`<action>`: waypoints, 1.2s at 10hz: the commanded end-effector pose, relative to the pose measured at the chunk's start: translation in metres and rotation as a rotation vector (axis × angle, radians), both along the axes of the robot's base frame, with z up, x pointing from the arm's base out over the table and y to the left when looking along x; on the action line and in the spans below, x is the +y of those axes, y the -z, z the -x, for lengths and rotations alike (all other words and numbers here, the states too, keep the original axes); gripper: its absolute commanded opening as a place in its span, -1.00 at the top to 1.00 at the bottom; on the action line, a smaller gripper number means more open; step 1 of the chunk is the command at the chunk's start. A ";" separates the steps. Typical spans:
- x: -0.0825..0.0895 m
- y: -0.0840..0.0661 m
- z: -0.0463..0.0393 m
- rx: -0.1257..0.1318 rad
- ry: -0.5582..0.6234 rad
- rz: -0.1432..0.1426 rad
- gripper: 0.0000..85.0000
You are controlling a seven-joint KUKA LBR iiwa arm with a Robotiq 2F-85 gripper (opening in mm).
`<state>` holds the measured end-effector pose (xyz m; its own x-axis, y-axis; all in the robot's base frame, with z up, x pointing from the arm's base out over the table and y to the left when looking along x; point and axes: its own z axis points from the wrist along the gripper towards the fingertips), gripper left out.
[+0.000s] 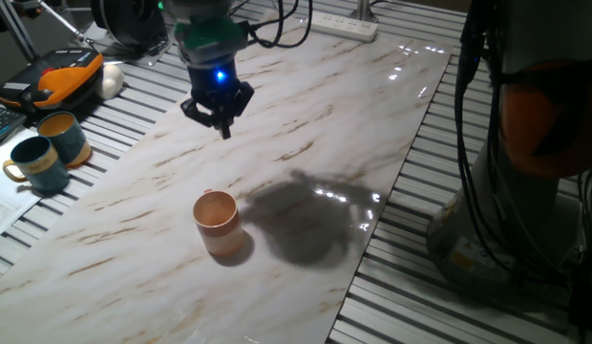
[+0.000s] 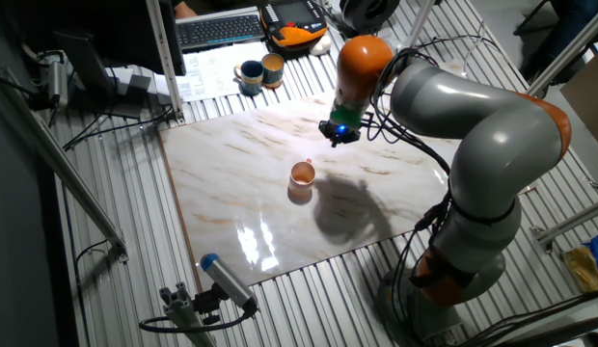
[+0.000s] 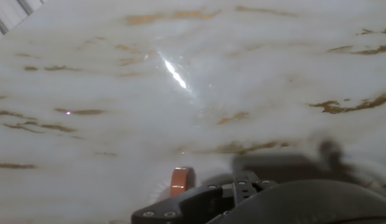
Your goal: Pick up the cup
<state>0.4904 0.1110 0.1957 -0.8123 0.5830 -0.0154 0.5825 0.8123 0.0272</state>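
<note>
Cup [image 1: 217, 222], a small pinkish-tan cylinder with a small handle and a pale inside, is standing upright near the front of the marble slab [image 1: 306, 143], its smooth wall showing a lighter band near the base. That slab is glossy and white with tan veins, throwing back bright spots of light, and it is lying on a desk [image 1: 439, 306] of ribbed metal slats. A soft dark shadow is spreading over the marble just beside the cup. Farther back, the claw [image 1: 223, 117] is hanging in the air above the slab, well apart from the cup and touching nothing; its dark fingers are pointing down under a housing with a blue light glowing on it, and I cannot tell how far they are spread. In the hand view the cup [image 3: 182, 181] is showing only as a small orange-tan sliver at the lower edge, partly hidden by the black body of the claw. Beyond the slab's far left edge, two mugs are sitting side by side, a dark teal mug [image 1: 38, 164] with a handle and a teal mug with an orange inside [image 1: 63, 134].
</note>
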 end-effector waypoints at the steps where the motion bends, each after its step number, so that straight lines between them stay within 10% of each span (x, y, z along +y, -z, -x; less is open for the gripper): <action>1: 0.003 0.003 -0.0009 -0.003 0.004 -0.002 1.00; 12: 0.028 0.023 0.0002 -0.016 0.063 0.016 1.00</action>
<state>0.4902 0.1390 0.1725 -0.7738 0.6324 -0.0377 0.6319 0.7747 0.0244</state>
